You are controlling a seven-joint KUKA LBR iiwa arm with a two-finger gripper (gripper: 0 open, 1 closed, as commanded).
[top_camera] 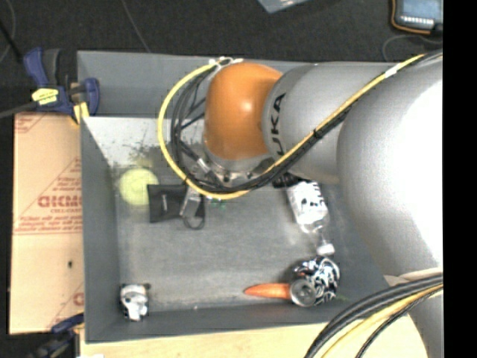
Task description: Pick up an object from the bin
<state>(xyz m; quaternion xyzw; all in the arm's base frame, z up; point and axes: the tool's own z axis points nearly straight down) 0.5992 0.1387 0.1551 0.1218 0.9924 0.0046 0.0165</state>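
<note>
Yellow-green ball (138,186) lies near the left wall of the bin (100,237), just beside a dark flat piece (161,203) we cannot identify. We judge the ball light, fuzzy and slightly springy, best taken across its widest middle. Right of it hangs the pincer (194,213), open or closed we cannot tell; farther right lies a white bottle (307,203).

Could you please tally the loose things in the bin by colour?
Yellow-green: 1, tennis ball
White: 2, bottle, small figure
Orange: 1, carrot
Black-and-white: 1, patterned ball
Total: 5, leaving out the black piece by the tool, perhaps its own.
</note>
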